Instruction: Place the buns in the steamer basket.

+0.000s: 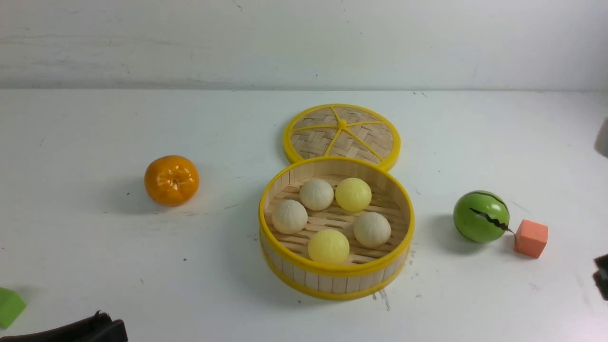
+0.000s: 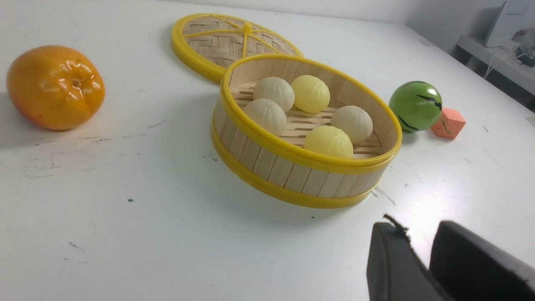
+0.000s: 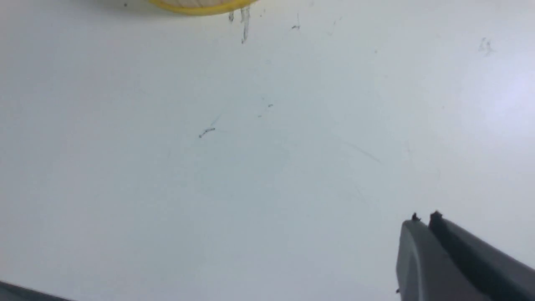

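The steamer basket (image 1: 335, 273) stands mid-table, round, with a bamboo wall and yellow rims. Inside it lie several buns: three cream-white ones (image 1: 316, 194) (image 1: 289, 216) (image 1: 372, 229) and two pale yellow ones (image 1: 353, 194) (image 1: 328, 246). My left gripper (image 2: 418, 234) is raised near the table's front left, well short of the basket (image 2: 301, 159). Its fingers stand apart with nothing between them. My right gripper (image 3: 424, 218) is over bare table at the front right, tips pressed together and empty. Only a sliver of the basket (image 3: 200, 6) shows in the right wrist view.
The woven lid (image 1: 342, 135) lies flat behind the basket, touching it. A glossy orange tangerine (image 1: 171, 180) sits to the left. A green watermelon ball (image 1: 480, 216) and an orange cube (image 1: 530, 238) sit to the right. A green block (image 1: 8, 306) is at the front left edge.
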